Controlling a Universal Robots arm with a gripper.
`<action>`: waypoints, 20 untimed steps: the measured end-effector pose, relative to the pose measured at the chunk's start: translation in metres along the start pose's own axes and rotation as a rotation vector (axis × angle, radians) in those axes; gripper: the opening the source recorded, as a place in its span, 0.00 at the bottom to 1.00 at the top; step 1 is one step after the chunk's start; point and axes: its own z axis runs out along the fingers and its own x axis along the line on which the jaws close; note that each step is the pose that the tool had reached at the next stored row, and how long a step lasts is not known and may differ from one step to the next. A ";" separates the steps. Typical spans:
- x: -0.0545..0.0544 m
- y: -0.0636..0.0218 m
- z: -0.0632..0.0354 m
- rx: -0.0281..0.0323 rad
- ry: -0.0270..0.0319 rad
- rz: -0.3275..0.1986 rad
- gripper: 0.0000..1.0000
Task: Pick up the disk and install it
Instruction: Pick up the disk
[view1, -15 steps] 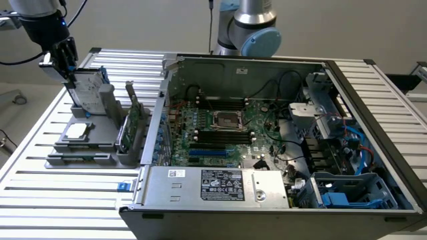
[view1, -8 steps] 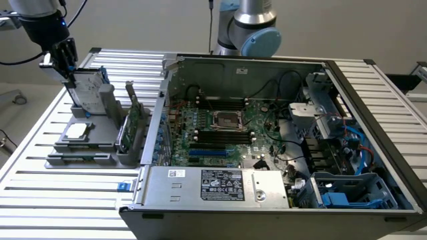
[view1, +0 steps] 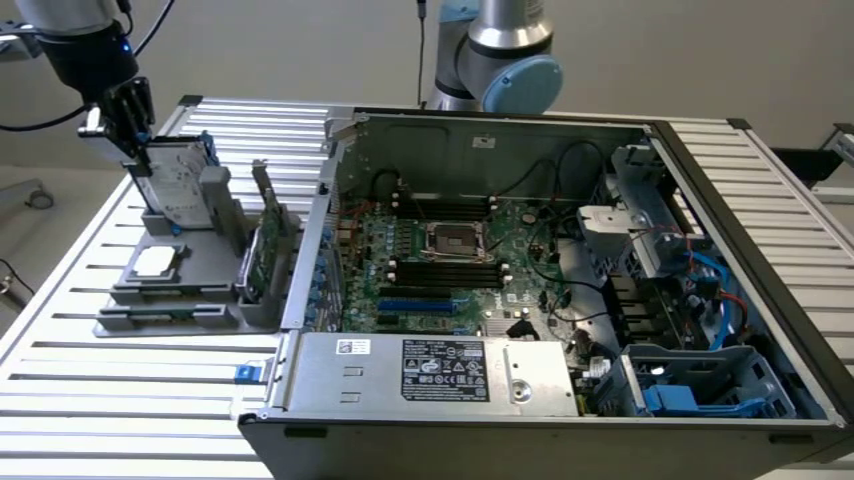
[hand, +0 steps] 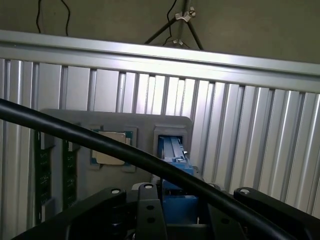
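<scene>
Exterior view: gripper (view1: 138, 150) at about 10 o'clock in frame, down at the upper edge of the disk (view1: 183, 185), on the side facing 9 o'clock. It looks to be touching the disk. Whether it is clamped on the disk or loose around it cannot be told.

Disk stands upright on edge, seated in its slot at the 12 o'clock end of the grey fixture (view1: 200, 300). Same fixture: square silver chip (view1: 154, 262) toward 6 o'clock from the disk, green circuit card (view1: 271, 235) upright toward 3 o'clock.

Fixture rests on the slatted table (view1: 107, 400), at 9 o'clock from the open computer case (view1: 534, 400). Blue drive bay (view1: 707, 385) sits in the case corner at 5 o'clock.

Wrist view: the disk's blue carrier rail (hand: 172, 155) meets the gripper's black body. A black cable (hand: 100, 145) crosses in front.
</scene>
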 end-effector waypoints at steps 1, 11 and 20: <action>0.000 0.0001 0.0000 -0.0001 0.0000 0.001 0.33; 0.001 0.0003 0.0001 -0.0013 -0.0005 0.039 0.33; 0.001 0.0003 0.0000 -0.0015 -0.0006 0.045 0.33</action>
